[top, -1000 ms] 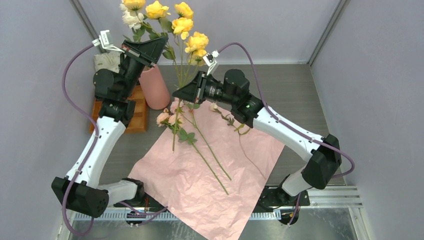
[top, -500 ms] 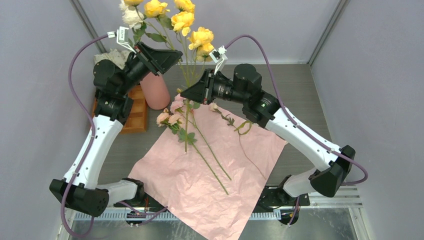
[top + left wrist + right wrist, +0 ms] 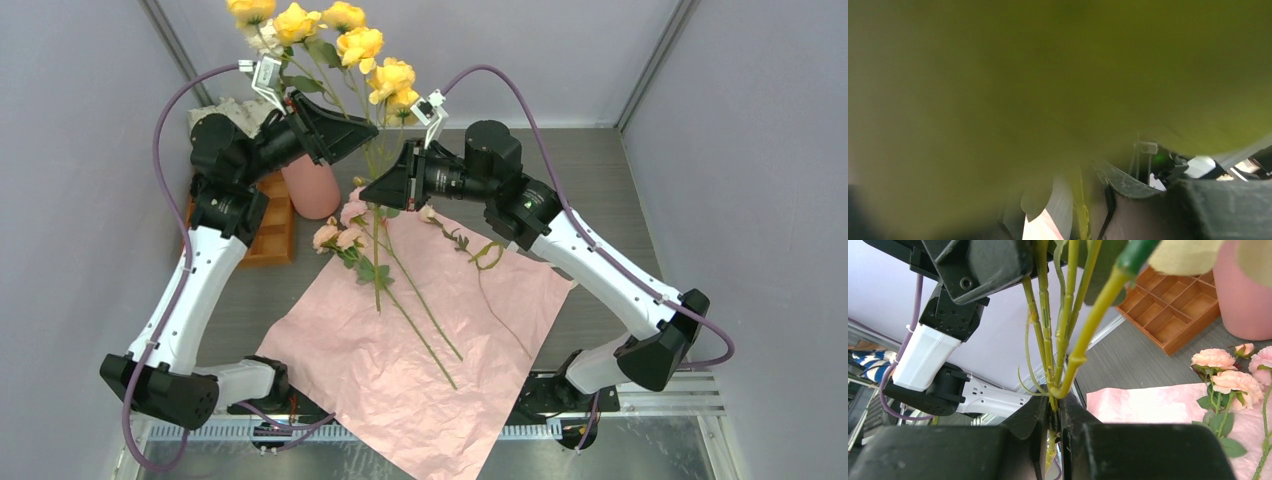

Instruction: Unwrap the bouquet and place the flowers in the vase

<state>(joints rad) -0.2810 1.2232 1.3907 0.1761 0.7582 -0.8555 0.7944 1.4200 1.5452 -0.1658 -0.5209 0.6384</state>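
Right tool (image 3: 1054, 412) clamped on the yellow rose stems (image 3: 1044, 340); left tool (image 3: 345, 140) part open. I'd carry the stem ends left over the vase (image 3: 312, 190), then lower straight.

Right end effector (image 3: 1054, 407) clamped, arm (image 3: 590, 268) raised

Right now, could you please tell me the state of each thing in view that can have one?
yellow flowers, raised upright, stems clamped.
right gripper, shut on their stems.
left gripper, beside the stems; part open.
vase, upright, mouth hidden.
pink paper, spread flat.
pink flowers, lying on the paper.
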